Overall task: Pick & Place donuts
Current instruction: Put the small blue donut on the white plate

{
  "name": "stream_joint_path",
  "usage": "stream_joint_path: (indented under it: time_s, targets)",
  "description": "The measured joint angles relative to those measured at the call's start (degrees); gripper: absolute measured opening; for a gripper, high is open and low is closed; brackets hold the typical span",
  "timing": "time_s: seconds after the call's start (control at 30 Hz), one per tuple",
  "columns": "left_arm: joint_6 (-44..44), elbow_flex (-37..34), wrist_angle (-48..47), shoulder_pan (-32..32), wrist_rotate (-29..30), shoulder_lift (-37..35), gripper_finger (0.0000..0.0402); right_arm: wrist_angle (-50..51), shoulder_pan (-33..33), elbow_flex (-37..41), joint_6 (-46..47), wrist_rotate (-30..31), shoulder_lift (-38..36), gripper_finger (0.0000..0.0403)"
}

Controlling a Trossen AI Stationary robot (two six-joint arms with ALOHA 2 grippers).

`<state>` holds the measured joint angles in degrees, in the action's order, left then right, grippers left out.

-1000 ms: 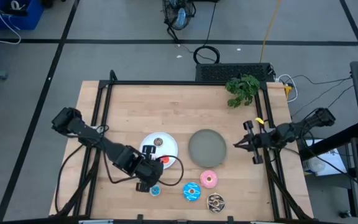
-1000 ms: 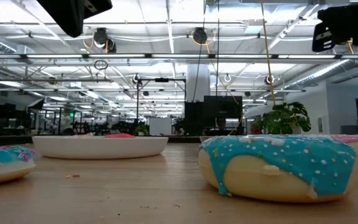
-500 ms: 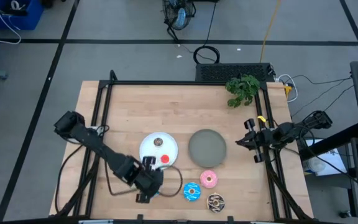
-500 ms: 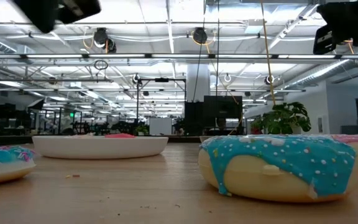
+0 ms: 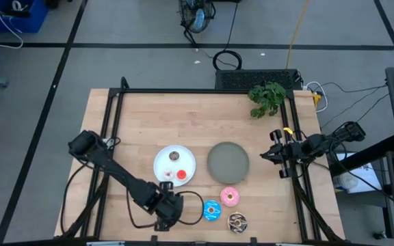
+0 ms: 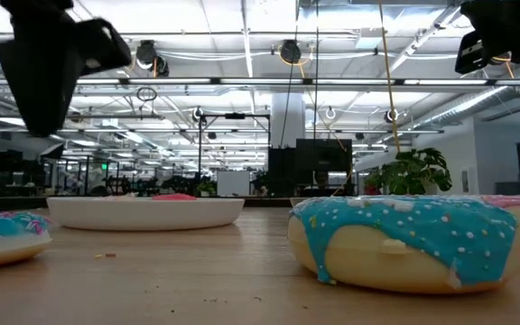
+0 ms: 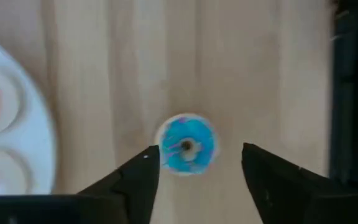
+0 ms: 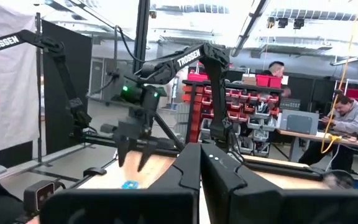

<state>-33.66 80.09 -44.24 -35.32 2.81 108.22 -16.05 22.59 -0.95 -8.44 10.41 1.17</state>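
Left gripper (image 7: pixel 194 171) above tiny blue donut (image 7: pixel 187 144), jaws parted, one finger either side, nothing held yet. Donut flat on bare wood table (image 5: pixel 183 116), just beside white plate (image 7: pixel 17 155) but clear of its rim, near front edge. In high view hidden under the gripper (image 5: pixel 168 210).

Handling, judged: small toy ring, light, likely hard plastic or firm foam, glossy icing so maybe slippery. No fragility worry. Low profile, so fingers need to go right down to the wood. Best hold across the outer rim, opposite sides, centred on the hole; off-centre squeeze likely to flick it away. Plate on one side, ample room for that finger.

White plate already carrying red tiny donut (image 5: pixel 181 175) and two more tiny ones. Larger blue (image 5: pixel 211 210), pink (image 5: pixel 230 197) and brown sprinkled (image 5: pixel 237 221) donuts on the wood near the front. Grey plate (image 5: pixel 228 162) bare.

Right gripper (image 5: pixel 264 156) parked at right table edge, fingers closed, empty.
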Motion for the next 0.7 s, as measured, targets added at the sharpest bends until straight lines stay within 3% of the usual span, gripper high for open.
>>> stream_joint_path:
  time_s: [0.2,0.7]
  targets:
    - [0.36,0.0,-1.43,1.2,-0.29,1.75,0.0245,-0.31,0.0,0.05,-1.54,-0.02,0.01,0.0]
    - [2.57,0.0,-1.95,1.71,-1.11,4.89,0.0197,-0.42,0.0,0.09,-2.81,-0.02,0.04,0.0]
